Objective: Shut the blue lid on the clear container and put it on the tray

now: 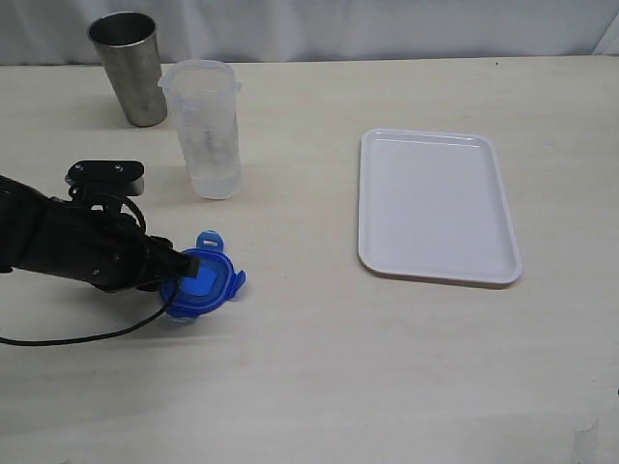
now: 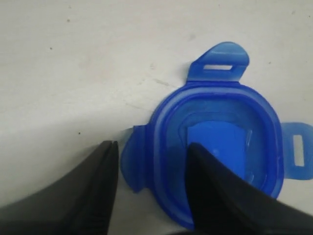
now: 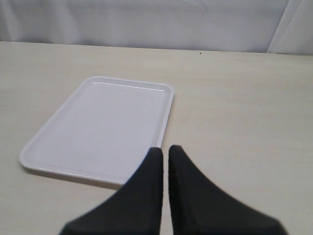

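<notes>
Your left gripper (image 1: 184, 271) sits at the lid (image 1: 203, 285), lower left of the exterior view.
Its jaws stand parted, straddling the lid's rim, one finger (image 2: 220, 196) over the inside; a firm grip can't be told. The container (image 1: 205, 130) stands upright upper left beside a metal cup (image 1: 129, 68). The tray (image 1: 435, 205) lies right of centre on the worktop (image 1: 319, 387). Your right gripper (image 3: 165, 155) has its jaws clenched on nothing.

Left arm: reaches low from the left edge, forearm near level.
Left gripper (image 2: 149, 188): jaws parted, one finger (image 2: 98, 186) outside, the other inside.
Right gripper (image 3: 165, 169): jaws closed together, empty, pointing forward and down.
</notes>
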Tool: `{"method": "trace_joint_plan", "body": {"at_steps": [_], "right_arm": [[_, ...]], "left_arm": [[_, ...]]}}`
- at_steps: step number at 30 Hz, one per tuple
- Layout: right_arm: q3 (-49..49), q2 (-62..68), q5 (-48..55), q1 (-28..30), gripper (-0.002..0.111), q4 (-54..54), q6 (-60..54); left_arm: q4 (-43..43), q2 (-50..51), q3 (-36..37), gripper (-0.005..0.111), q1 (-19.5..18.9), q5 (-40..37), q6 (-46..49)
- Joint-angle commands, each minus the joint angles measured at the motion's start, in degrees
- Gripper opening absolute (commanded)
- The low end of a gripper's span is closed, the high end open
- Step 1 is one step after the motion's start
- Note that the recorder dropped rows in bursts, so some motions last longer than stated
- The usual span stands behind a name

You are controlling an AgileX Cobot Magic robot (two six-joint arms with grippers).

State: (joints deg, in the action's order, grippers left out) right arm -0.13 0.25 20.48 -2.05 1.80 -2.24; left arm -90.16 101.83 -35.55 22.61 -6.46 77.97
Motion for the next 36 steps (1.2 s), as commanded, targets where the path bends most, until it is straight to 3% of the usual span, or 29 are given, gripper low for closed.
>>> {"method": "trace_joint_plan", "body": {"at_steps": [1,12,19,21,23,25,32,34,36], "right_arm": [[0.13,-0.25,-0.62,-0.10,0.004,-0.10,0.09],[0.13,-0.25,-0.62,-0.10,0.004,-0.10,0.09],[0.13,-0.25,-0.62,-0.10,0.004,-0.10,0.09],[0.13,-0.25,-0.62,-0.10,0.004,-0.10,0.09],[0.13,-0.25,-0.62,-0.10,0.004,-0.10,0.09],[0.13,-0.25,-0.62,-0.10,0.004,-0.10,0.09],[0.13,-0.25,-0.62,-0.10,0.004,-0.10,0.09],[0.13,-0.25,-0.62,-0.10,0.004,-0.10,0.09],[0.13,-0.25,-0.62,-0.10,0.004,-0.10,0.09]], "left_arm": [[1.11,-2.33,0.36,0.041,0.02,-0.47,-0.22],[5.72,-3.16,-0.54,0.041,0.02,3.50,-0.09],[1.04,-5.33,-0.55,0.034,0.02,23.12,1.24],[-2.84,-6.12,-0.83,0.028,0.02,28.64,5.46],[-9.78,-6.27,-2.19,0.021,0.02,34.27,15.94],[-9.78,-6.27,-2.84,0.018,0.02,38.16,18.78],[-9.78,-6.27,-2.33,0.020,-0.69,28.91,17.79],[-9.78,-6.27,-2.33,0.020,-2.53,26.84,16.44],[-9.78,-6.27,-2.33,0.020,-5.57,18.57,15.53]]}}
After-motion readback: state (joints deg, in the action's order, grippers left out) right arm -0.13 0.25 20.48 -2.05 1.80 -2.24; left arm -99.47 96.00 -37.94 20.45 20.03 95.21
